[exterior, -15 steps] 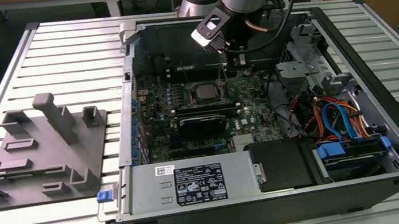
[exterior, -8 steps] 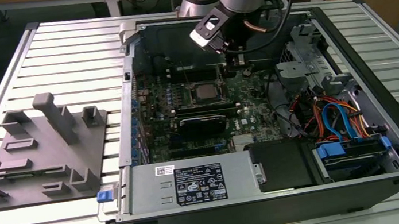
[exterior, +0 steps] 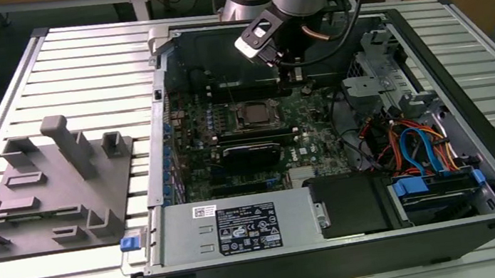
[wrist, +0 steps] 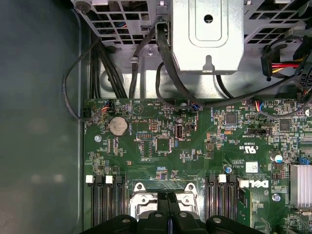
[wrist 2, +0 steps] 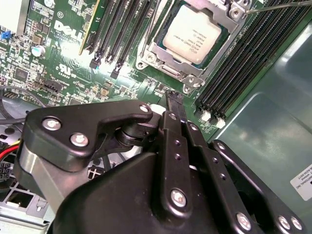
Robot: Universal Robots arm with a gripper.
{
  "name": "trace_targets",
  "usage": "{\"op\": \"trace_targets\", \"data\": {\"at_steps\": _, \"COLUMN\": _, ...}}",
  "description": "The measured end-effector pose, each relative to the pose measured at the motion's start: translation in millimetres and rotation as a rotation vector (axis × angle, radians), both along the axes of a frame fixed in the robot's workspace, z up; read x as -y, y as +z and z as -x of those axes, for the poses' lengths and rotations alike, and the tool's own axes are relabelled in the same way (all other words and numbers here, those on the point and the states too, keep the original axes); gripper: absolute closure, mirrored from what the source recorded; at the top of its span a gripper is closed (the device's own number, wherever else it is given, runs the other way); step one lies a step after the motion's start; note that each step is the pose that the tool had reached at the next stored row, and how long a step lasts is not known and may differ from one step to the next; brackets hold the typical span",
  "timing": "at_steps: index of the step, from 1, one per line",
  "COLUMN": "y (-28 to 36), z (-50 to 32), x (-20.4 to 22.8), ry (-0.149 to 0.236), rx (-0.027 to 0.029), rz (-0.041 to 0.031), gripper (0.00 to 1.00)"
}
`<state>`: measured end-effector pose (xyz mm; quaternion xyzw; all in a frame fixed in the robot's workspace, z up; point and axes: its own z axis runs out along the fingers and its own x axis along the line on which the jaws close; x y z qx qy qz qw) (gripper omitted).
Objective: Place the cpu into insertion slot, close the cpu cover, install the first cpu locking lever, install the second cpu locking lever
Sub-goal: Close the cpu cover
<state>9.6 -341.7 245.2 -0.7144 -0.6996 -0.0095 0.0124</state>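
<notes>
The cpu (wrist 2: 195,31), a silver-grey square chip, lies in the insertion slot (exterior: 254,114) on the green board. The cpu cover (wrist 2: 157,48), a silver frame with a square window, lies flat around the chip. A thin metal lever rod (wrist 2: 278,6) runs off from one corner of the frame. My gripper (exterior: 294,79) hangs above the board, just behind the slot and towards the exterior view's right. Its black fingers (wrist: 163,207) are pressed together and hold nothing. In the second wrist view the fingertip (wrist 2: 173,100) sits a short way from the frame's edge.
Long black memory slots (wrist 2: 243,63) flank the socket. A black card (exterior: 252,154) sits in front of it. A metal drive bracket (wrist: 207,34) and bundles of cables (exterior: 401,140) crowd the case on the exterior view's right. A grey fixture plate (exterior: 52,186) lies outside on the exterior view's left.
</notes>
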Motion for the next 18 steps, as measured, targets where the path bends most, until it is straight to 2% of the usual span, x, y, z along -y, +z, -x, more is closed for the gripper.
{"op": "trace_targets", "data": {"at_steps": 4, "y": -0.2, "z": 0.6, "x": 0.0, "ry": 0.0, "rx": 0.0, "rz": 0.0, "gripper": 0.89}}
{"op": "trace_targets", "data": {"at_steps": 9, "y": -3.6, "z": 7.2, "x": 0.0, "ry": 0.0, "rx": 0.0, "rz": -0.0001, "gripper": 0.89}}
{"op": "trace_targets", "data": {"at_steps": 13, "y": -5.0, "z": 16.2, "x": 0.0, "ry": 0.0, "rx": -0.0001, "rz": 0.0002, "gripper": 0.89}}
{"op": "trace_targets", "data": {"at_steps": 18, "y": -5.5, "z": 21.2, "x": 0.0, "ry": 0.0, "rx": 0.0, "rz": 0.0001, "gripper": 0.89}}
